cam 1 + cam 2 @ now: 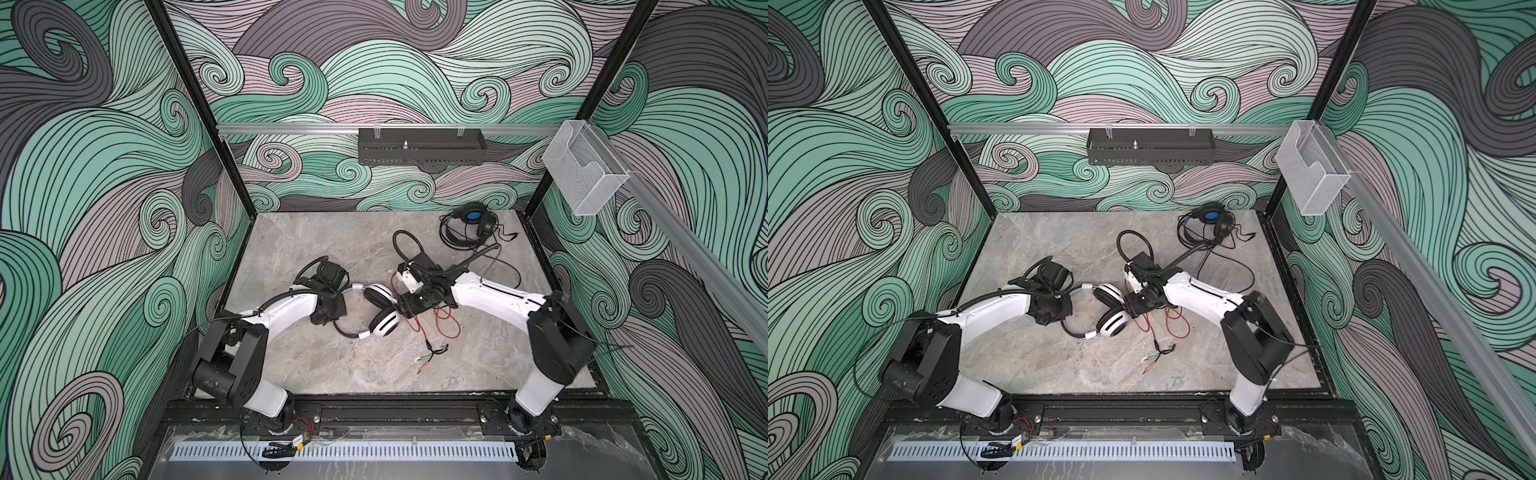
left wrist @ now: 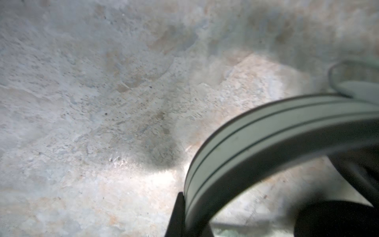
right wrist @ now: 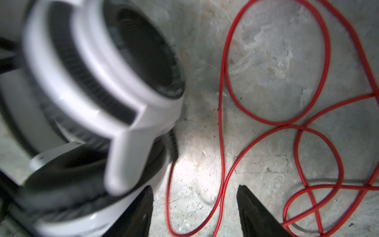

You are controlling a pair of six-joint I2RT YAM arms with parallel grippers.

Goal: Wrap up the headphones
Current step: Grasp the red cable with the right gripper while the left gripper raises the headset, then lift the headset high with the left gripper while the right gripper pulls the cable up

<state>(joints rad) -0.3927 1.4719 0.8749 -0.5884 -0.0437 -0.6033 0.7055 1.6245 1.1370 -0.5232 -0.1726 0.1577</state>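
White headphones (image 1: pixel 384 321), red cord (image 3: pixel 219 115) looped beside

The left arm (image 1: pixel 286 309) and the right arm (image 1: pixel 494 297) both bend at the elbow and reach inward, forearms sloping low toward the middle. The left end effector (image 1: pixel 341 309) is clamped tight. The right end effector (image 3: pixel 194 190) faces it, close but apart, its fingers (image 3: pixel 143 211) spread.

The white headphones (image 1: pixel 384 322) with black pads sit in the middle, their cups folded close together. Their red cord (image 3: pixel 283 124) lies in loose loops just to the right. The black headphones (image 1: pixel 471 222), blue inside, lie far right, with the black cord (image 1: pixel 510 235) loose beside them.
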